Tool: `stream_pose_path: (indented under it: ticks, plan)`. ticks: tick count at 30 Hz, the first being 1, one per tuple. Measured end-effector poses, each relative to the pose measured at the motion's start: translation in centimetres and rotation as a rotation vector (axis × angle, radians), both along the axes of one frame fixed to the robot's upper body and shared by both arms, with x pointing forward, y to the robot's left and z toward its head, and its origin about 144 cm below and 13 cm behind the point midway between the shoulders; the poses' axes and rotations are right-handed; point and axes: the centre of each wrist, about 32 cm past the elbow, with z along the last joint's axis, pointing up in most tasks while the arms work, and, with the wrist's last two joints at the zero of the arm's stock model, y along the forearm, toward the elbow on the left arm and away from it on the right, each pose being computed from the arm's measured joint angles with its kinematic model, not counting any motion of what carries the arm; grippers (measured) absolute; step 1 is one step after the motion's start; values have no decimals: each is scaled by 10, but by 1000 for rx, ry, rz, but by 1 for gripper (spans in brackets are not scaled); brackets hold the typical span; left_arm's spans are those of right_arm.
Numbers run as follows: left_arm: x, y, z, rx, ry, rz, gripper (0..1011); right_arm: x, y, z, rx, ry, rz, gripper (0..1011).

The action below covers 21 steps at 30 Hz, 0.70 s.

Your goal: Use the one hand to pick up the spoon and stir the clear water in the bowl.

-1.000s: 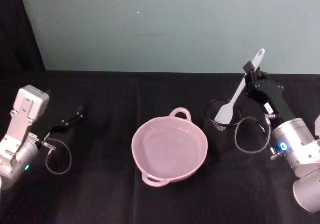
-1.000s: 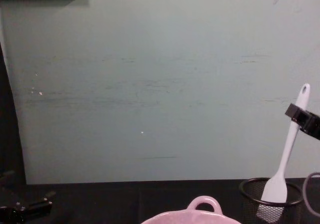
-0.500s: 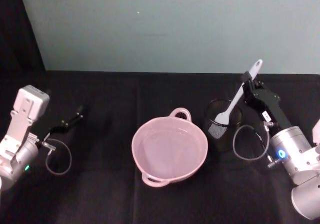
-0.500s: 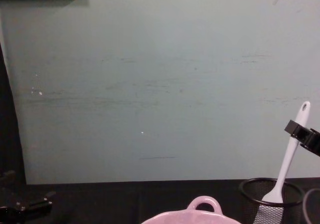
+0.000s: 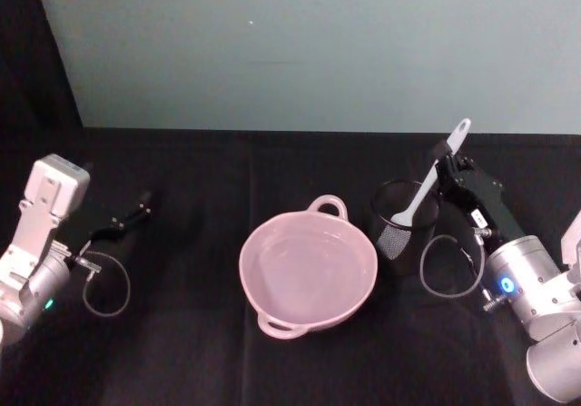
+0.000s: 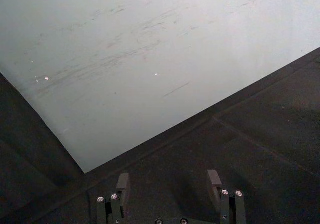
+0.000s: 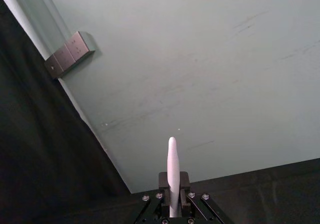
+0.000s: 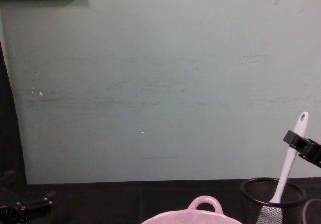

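On the black table (image 5: 272, 370), the right gripper (image 5: 443, 165) clamps the spoon (image 5: 434, 177).

Spoon (image 5: 434, 176): slim, white, flat head, hole at handle tip; stands tilted, head down inside the black mesh cup (image 5: 399, 229) toward the table's right edge, handle clamped in the right gripper (image 5: 447, 164). Bowl (image 5: 308, 269): pale pink, glossy, loop handles, upright mid-table, left of cup.
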Motion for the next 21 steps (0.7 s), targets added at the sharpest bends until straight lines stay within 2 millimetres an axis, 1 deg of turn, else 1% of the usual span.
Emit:
stream_pose_path:
  ticks: [21]
  plan:
    - [0, 0, 0, 0, 0, 0, 1005, 2, 3, -4, -23, 15, 11, 117]
